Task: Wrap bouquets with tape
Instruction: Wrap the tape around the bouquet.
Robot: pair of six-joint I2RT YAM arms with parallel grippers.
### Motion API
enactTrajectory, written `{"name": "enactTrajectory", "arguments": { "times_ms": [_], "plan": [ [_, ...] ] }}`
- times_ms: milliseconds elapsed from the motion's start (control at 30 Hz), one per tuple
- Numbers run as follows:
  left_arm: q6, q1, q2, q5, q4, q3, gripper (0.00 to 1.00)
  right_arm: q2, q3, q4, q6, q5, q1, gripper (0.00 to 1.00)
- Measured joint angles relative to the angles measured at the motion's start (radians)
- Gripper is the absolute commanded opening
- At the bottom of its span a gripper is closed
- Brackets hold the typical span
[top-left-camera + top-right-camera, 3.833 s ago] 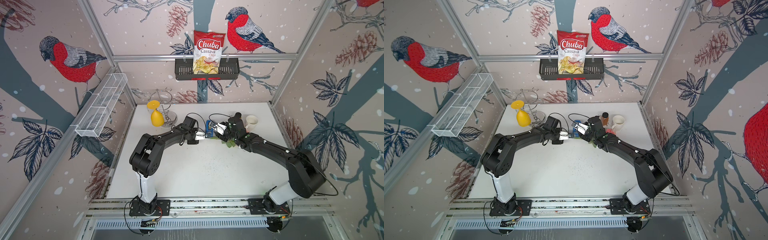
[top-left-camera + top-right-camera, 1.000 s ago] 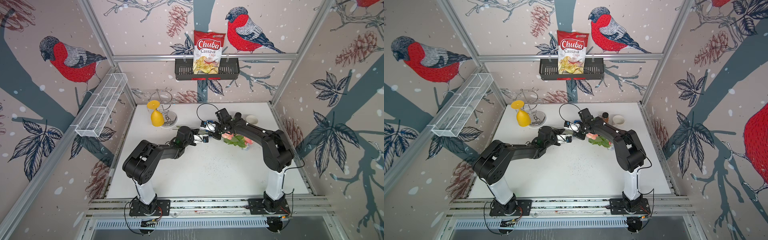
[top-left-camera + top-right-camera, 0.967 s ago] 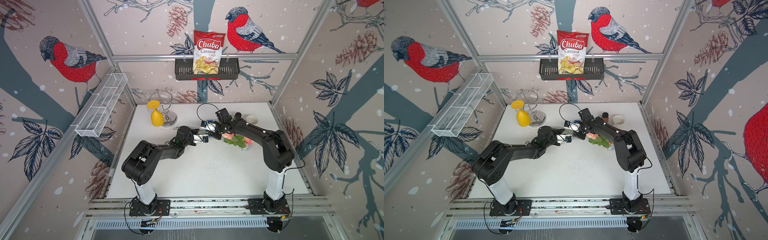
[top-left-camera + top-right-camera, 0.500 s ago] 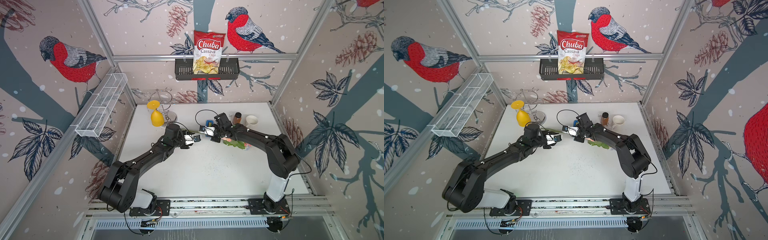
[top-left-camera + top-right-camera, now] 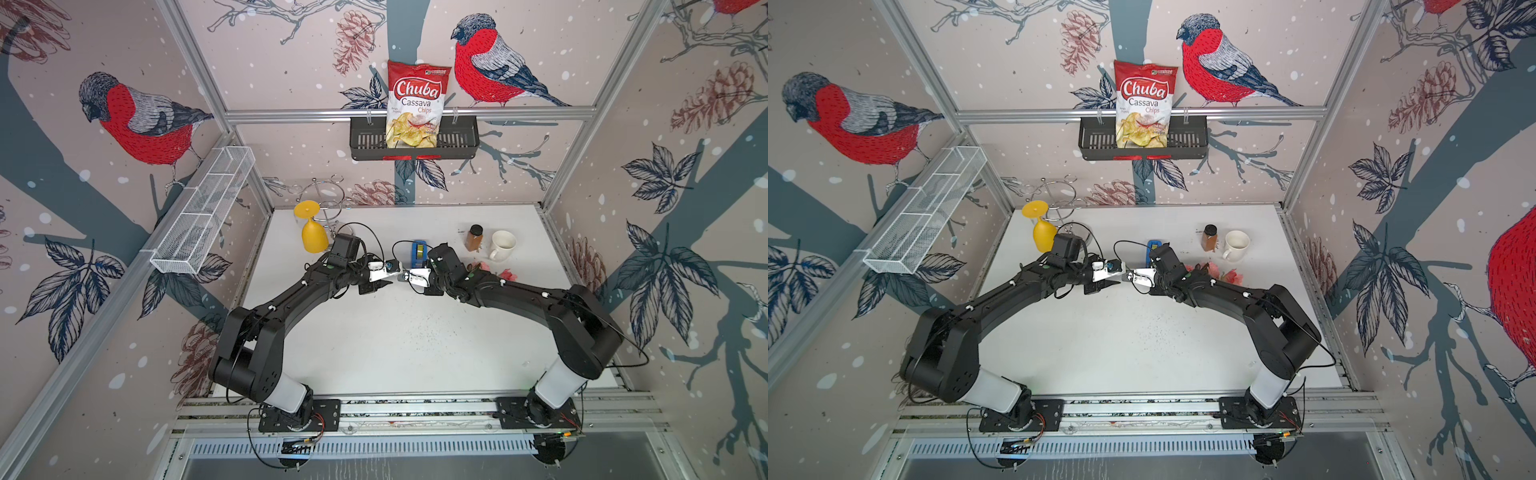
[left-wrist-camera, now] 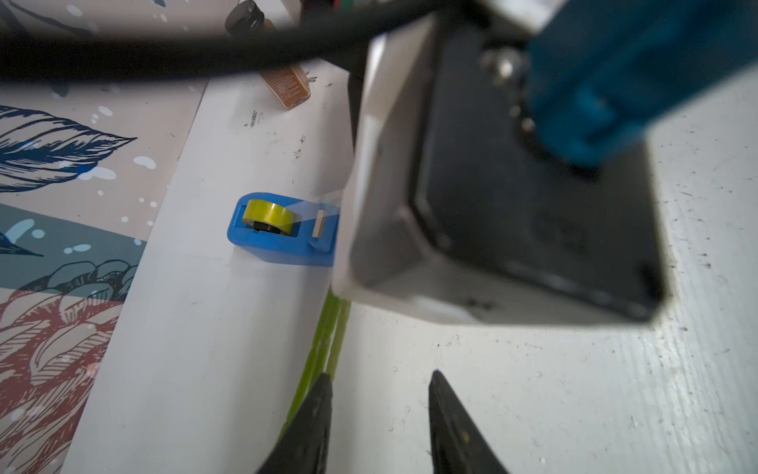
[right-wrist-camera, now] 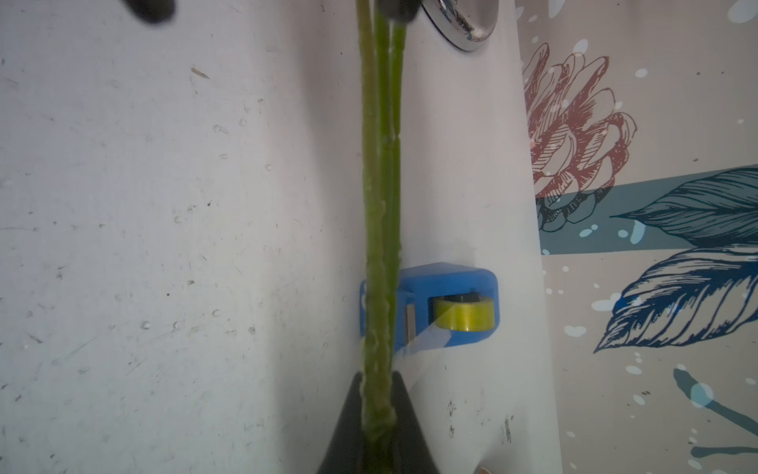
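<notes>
right gripper (image 7: pixel 377 379) clamped on rose stems (image 7: pixel 379 164), blooms (image 5: pixel 506 274) lying back by its wrist. Stems run lengthwise straight at left gripper (image 6: pixel 379 379): jaws part-open, empty, stems alongside one finger, not between. Blue tape dispenser (image 6: pixel 283 230) just behind stems, back-wall side, clear tape strip (image 7: pixel 424 338) reaching toward them.

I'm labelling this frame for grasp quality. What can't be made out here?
- Bouquet blooms: right arm hides most in both top views.
- Tape free end: the right arm's wrist covers it, left wrist view.
- Left tool touching stems? One finger hides the contact.
</notes>
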Motion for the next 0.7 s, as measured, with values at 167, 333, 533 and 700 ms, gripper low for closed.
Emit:
{"name": "enactTrajectory", "arguments": {
  "times_ms": [167,333,533,700],
  "plan": [
    [0.017,0.003,0.059,0.016,-0.072,0.065,0.41,-0.010,-0.032,0.047,-0.027,0.024,0.003,0.00],
    [0.054,0.027,0.161,0.041,-0.194,0.196,0.43,-0.015,-0.059,0.082,-0.056,0.047,0.009,0.00],
    [0.103,0.056,0.308,0.101,-0.363,0.399,0.47,-0.015,-0.085,0.120,-0.084,0.079,0.021,0.00],
    [0.177,0.057,0.421,0.145,-0.544,0.525,0.48,-0.023,-0.109,0.157,-0.112,0.105,0.032,0.00]
  ]
}}
